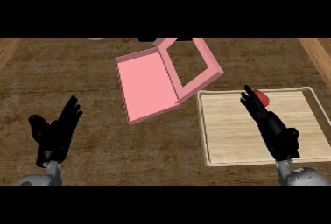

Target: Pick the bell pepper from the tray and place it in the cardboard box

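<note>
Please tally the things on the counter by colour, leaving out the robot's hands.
Pink: 1, the box
Red: 1, the pepper
Light wood: 1, the tray
Total: 3

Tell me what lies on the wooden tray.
On the wooden tray only a red bell pepper shows, near its far edge. The right hand reaches over the tray, and its fingertips cover the pepper's left part.

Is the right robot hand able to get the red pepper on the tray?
Probably yes. The right robot hand is open over the tray, its fingertips right at the red pepper, and nothing lies between them. The pink box sits off to the left.
</note>
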`<state>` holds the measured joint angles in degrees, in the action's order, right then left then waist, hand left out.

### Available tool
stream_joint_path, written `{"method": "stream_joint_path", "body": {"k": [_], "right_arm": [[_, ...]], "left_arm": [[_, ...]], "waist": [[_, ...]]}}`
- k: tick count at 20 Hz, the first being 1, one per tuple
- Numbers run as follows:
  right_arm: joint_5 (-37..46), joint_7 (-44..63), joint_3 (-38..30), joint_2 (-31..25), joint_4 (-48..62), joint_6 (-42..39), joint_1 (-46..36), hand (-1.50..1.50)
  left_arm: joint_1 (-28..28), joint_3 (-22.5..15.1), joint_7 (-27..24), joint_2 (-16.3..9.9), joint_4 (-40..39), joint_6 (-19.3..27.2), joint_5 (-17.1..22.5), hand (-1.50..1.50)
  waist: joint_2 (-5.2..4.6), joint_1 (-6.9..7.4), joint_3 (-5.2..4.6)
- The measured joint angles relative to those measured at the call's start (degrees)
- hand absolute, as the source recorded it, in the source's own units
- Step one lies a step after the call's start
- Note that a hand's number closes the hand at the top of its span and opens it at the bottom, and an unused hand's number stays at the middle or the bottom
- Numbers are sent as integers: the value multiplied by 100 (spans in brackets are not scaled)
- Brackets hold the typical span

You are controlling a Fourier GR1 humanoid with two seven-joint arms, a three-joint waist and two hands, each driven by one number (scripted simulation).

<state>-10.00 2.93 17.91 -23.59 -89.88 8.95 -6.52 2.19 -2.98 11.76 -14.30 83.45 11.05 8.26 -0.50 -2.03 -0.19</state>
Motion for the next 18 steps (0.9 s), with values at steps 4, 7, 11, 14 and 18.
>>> {"method": "stream_joint_path", "body": {"k": [4, 7, 11, 14, 18], "right_arm": [[-819, -277, -339, 126, 19, -793, -603, -150], [-1010, -461, -517, -103, -59, -1329, -1185, 150], [-1204, -868, -1139, -335, 1124, -1750, -1790, -150], [-1613, -1290, -1525, -279, 2045, -2328, -2106, -150], [-1449, -2032, -1719, -757, 3086, -3373, -2518, -150]], "left_arm": [[165, -126, -198, -154, -13, -24, -329, 0], [272, -198, -344, -352, 69, -40, -586, 0], [135, -339, -579, -432, 204, -53, -826, 0], [71, -347, -597, -489, 326, -75, -895, 0], [59, -347, -712, -463, 261, -71, -970, 0]], "waist": [[5, 221, 28], [19, 388, 23], [-20, 485, 28], [-18, 465, 33], [-30, 452, 33]]}}
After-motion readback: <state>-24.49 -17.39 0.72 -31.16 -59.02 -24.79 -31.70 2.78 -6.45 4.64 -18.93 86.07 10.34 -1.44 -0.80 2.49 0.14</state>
